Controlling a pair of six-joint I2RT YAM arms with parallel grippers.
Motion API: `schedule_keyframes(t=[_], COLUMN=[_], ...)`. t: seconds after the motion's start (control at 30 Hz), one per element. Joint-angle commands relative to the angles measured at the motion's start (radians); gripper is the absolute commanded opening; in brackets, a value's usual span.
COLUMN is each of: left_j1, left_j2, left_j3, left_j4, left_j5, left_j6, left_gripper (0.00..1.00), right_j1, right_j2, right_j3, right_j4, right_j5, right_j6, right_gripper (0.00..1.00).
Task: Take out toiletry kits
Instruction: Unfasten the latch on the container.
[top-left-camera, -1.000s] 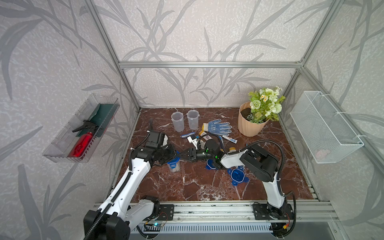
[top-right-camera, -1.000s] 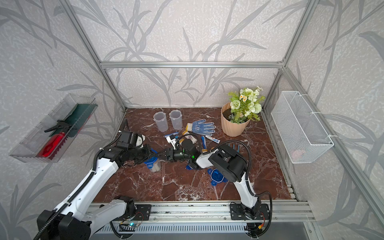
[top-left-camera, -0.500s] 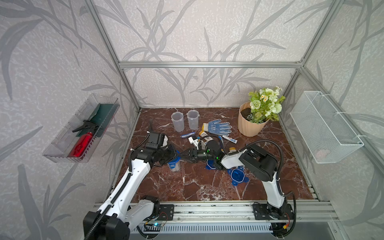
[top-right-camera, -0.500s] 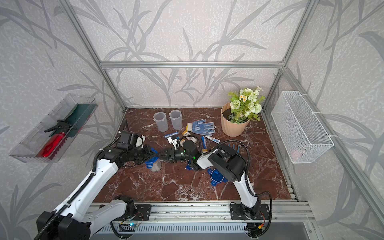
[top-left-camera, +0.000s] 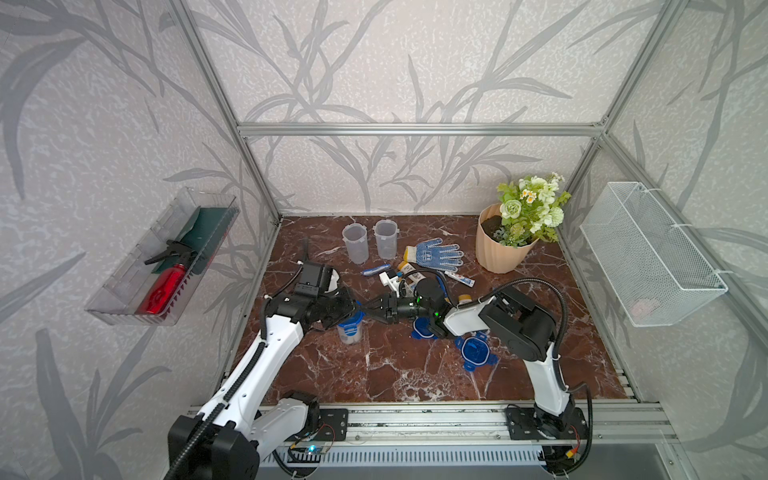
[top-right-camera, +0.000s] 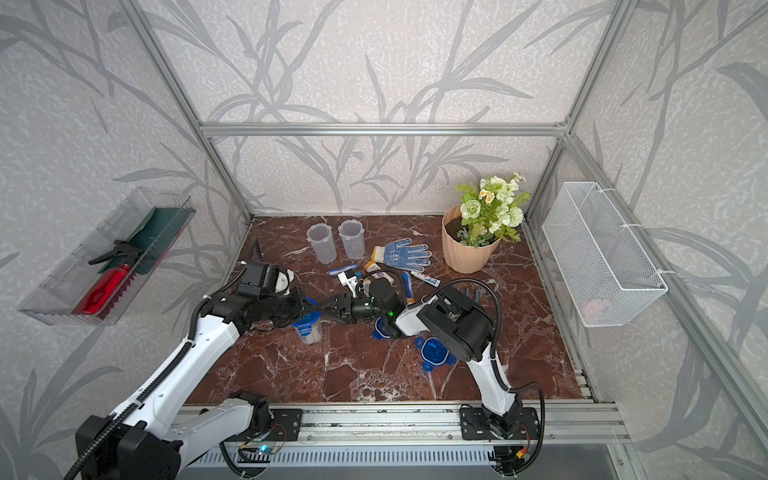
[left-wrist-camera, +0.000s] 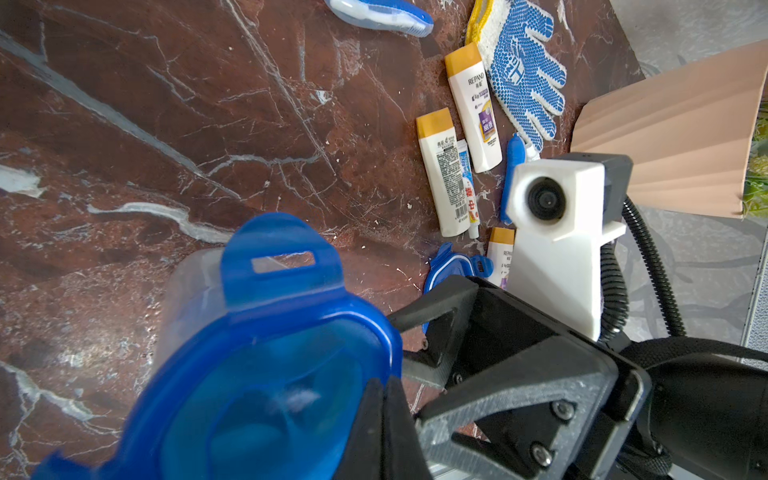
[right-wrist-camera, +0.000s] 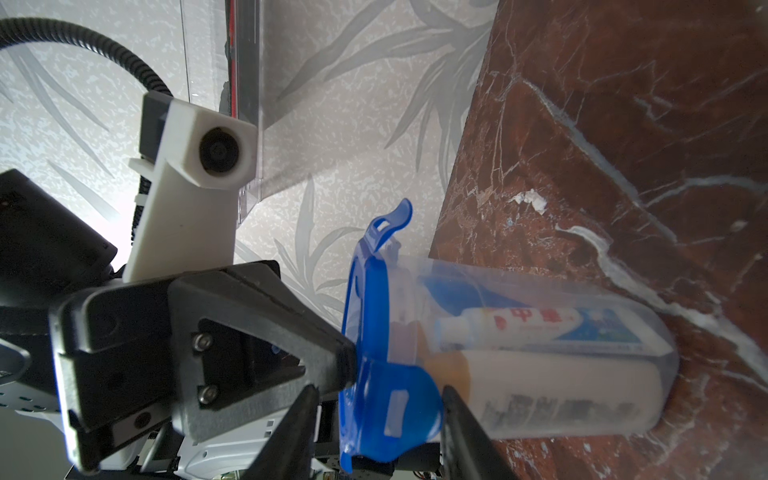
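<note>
The lidded cup (top-left-camera: 350, 330) stands where it stood a second ago, between the two pincers. The right gripper (right-wrist-camera: 378, 399) has edged slightly to the right. The left gripper (right-wrist-camera: 348, 365) is clamped on the rim of the blue lid (right-wrist-camera: 370, 299). The right jaws sit apart astride the lid's flap, and whether they press it cannot be told. The toothpaste tube (right-wrist-camera: 540, 328) inside the cup bears red Chinese characters. Beyond the right gripper, a loose bottle (left-wrist-camera: 473, 104) reads REPANO.
</note>
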Motion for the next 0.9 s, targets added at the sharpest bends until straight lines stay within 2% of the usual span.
schedule_keyframes(t=[0.0, 0.47, 0.53, 0.6, 0.67, 0.87], left_j1=[-0.007, -0.019, -0.019, -0.018, -0.018, -0.018], left_j2=[0.081, 0.086, 0.075, 0.06, 0.048, 0.039], left_j3=[-0.099, -0.096, -0.091, -0.081, -0.059, 0.04], left_j4=[-0.329, -0.337, -0.333, -0.33, -0.334, -0.31], left_j5=[-0.147, -0.156, -0.153, -0.155, -0.15, -0.13], left_j6=[-0.007, -0.01, -0.007, -0.001, 0.002, 0.01], left_gripper=[0.0, 0.0, 0.0, 0.0, 0.0, 0.0], right_j1=[-0.032, -0.049, -0.054, -0.058, -0.058, -0.053], right_j2=[-0.122, -0.141, -0.139, -0.15, -0.169, -0.231], right_j3=[0.026, 0.029, 0.017, -0.007, -0.019, -0.02], right_j4=[0.237, 0.237, 0.212, 0.131, 0.012, -0.378], right_j5=[0.016, 0.011, 0.012, 0.018, 0.025, 0.107], right_j6=[-0.011, -0.017, -0.034, -0.09, -0.174, -0.44], right_gripper=[0.47, 0.46, 0.42, 0.33, 0.28, 0.27])
